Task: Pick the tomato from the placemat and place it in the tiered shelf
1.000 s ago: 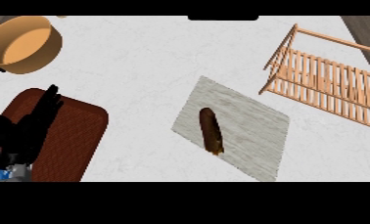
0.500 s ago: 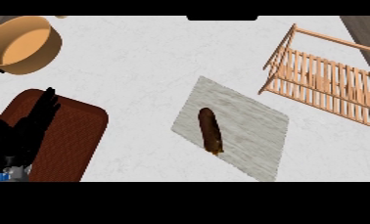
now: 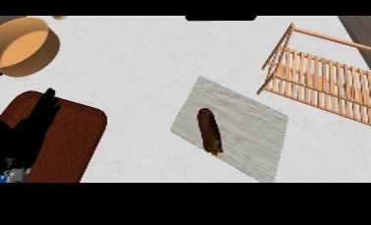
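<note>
Tomato is what the task calls it, but what lies on the grey placemat (image 3: pixel 246 135) is a long, dark brown, sausage-shaped thing (image 3: pixel 209 130), stretched lengthwise near the mat's left edge, well apart from everything else on the worktop. Judging by its look, it should be light and fairly stiff, with a smooth rounded skin that could roll or slip sideways under a careless touch. Best bet, I'd say: come down over its middle and close across the narrow width, fingers one side, thumb the other. The ends look too tapered to trust.

Over at the worktop's right edge stands the wooden tiered shelf (image 3: pixel 319 79), slatted, its far right part cut off by the view. At the lower left, the left hand (image 3: pixel 33 126) hovers over a dark red board (image 3: pixel 76 135), fingers straight and relaxed, holding nothing. Its wrist and forearm are mostly out of view. The right hand shows nowhere. A tan bowl (image 3: pixel 25 47) sits at the upper left corner, partly cut off. How many tiers the shelf has is hard to tell from above.
</note>
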